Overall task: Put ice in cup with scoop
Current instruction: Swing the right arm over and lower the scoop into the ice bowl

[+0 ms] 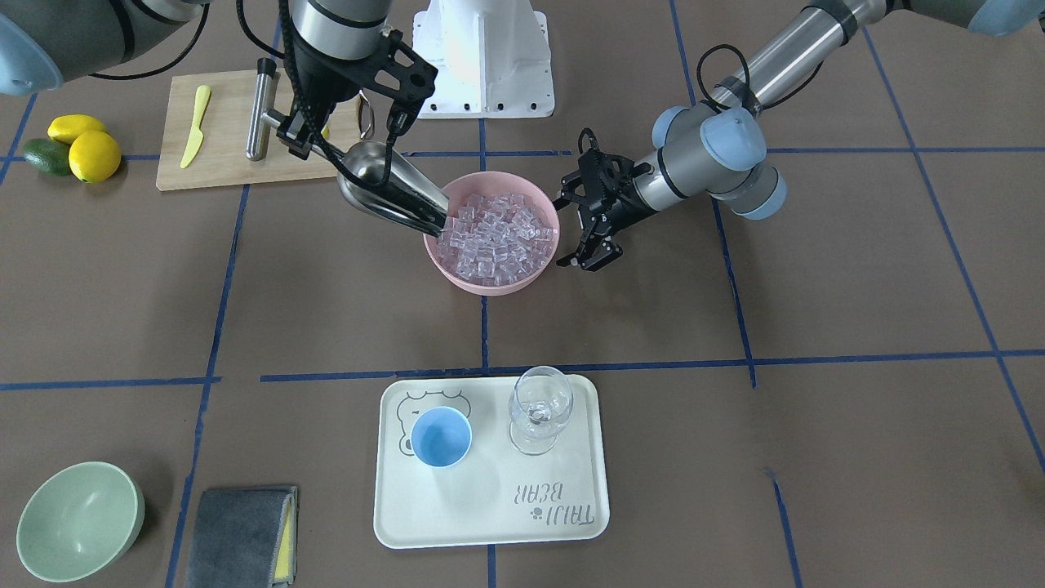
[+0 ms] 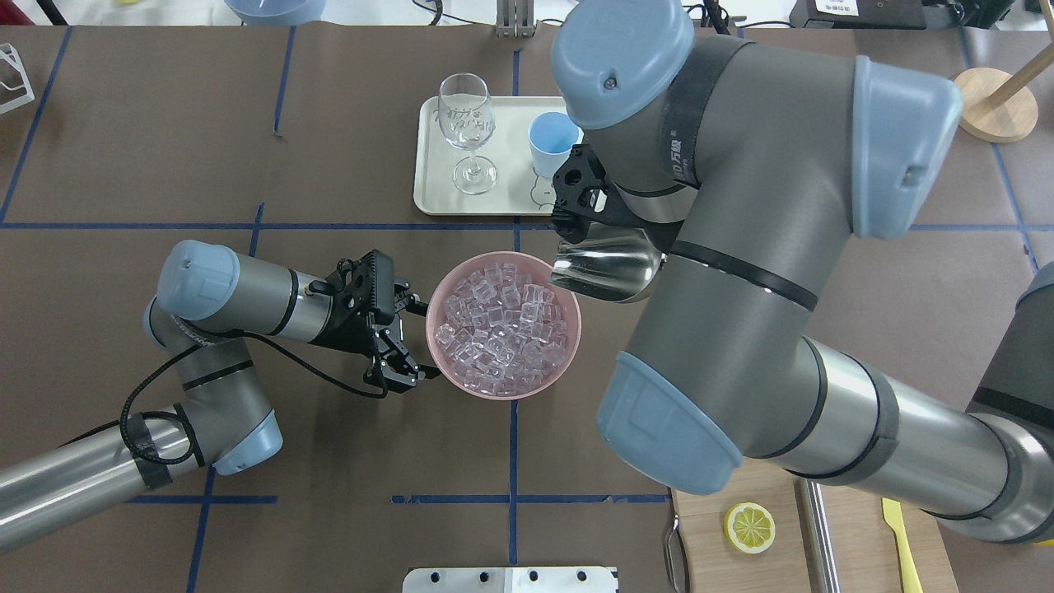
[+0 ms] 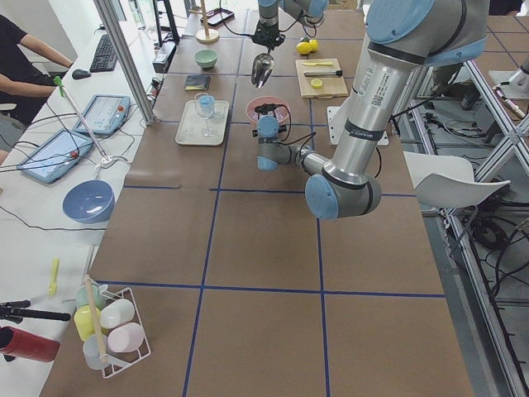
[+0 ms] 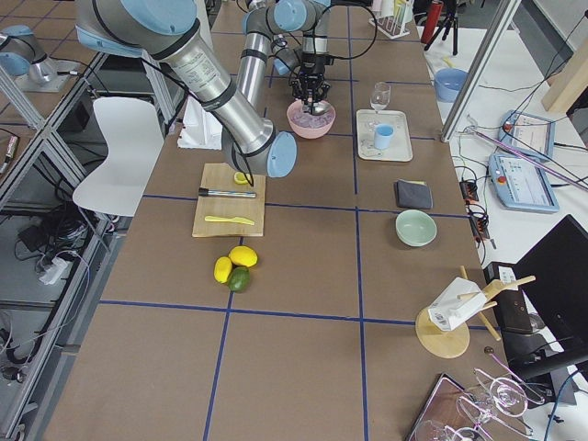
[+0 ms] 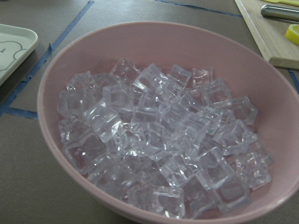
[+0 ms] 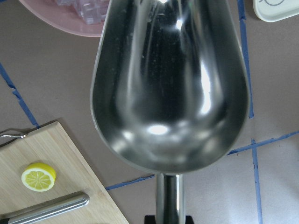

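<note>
The steel scoop point(image 1: 384, 184) is empty; its bare trough fills the right wrist view point(image 6: 168, 93). My right gripper point(image 1: 314, 140) is shut on its rod handle and holds it tilted, the tip at the rim of the pink bowl point(image 1: 490, 287). The bowl is heaped with the ice point(image 1: 494, 233), which also shows in the left wrist view point(image 5: 159, 144). My left gripper point(image 2: 405, 342) is open, its fingers spread beside the bowl's side. The light-blue cup point(image 1: 441, 437) stands empty on the white tray point(image 1: 490, 506), apart from both grippers.
A clear wine glass point(image 1: 539, 408) stands on the tray beside the cup. A cutting board point(image 1: 220, 163) with a yellow knife and a steel cylinder point(image 1: 261, 106) lies behind the scoop. Lemons and an avocado point(image 1: 82, 151), a green bowl point(image 1: 77, 518) and a grey cloth point(image 1: 241, 535) lie at the table's edges.
</note>
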You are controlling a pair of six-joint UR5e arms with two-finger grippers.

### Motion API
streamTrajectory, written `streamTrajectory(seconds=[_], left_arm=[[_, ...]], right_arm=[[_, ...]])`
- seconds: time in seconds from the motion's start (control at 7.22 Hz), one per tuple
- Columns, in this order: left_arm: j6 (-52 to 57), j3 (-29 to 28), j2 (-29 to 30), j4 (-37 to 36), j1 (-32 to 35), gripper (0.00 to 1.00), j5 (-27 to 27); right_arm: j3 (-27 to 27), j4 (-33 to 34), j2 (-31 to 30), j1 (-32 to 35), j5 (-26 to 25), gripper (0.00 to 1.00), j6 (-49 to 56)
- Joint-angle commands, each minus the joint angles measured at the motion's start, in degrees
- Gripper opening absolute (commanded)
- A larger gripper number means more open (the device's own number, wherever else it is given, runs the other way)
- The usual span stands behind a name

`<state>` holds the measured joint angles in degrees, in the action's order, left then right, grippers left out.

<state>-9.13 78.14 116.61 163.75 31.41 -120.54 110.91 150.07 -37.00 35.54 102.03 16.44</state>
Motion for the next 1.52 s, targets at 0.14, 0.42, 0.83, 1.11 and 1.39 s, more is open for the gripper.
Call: streamTrajectory(seconds=[0.14, 0.42, 0.83, 1.11, 1.39], left_arm=[[0.0, 0.0, 0.1, 0.2, -0.2, 1.00, 0.0], [-0.1, 0.0, 0.3, 0.3, -0.2, 1.00, 0.0], [-0.2, 0.0, 0.2, 0.3, -0.2, 1.00, 0.0], [-0.2, -0.1, -0.1, 0.3, -0.2, 1.00, 0.0], [-0.2, -0.1, -0.1, 0.3, -0.2, 1.00, 0.0]], right_arm=[[-8.0, 0.0, 4.8, 0.0, -0.2, 0.00, 0.1], [-16.2, 0.0, 9.1, -0.1, -0.6, 0.00, 0.2], [-19.0, 6.2, 10.3, -3.9, -7.3, 0.00, 2.9], [-19.6, 6.4, 10.3, -5.5, -9.6, 0.00, 3.0], [-26.1, 6.3, 14.0, -7.1, -11.5, 0.00, 3.1]])
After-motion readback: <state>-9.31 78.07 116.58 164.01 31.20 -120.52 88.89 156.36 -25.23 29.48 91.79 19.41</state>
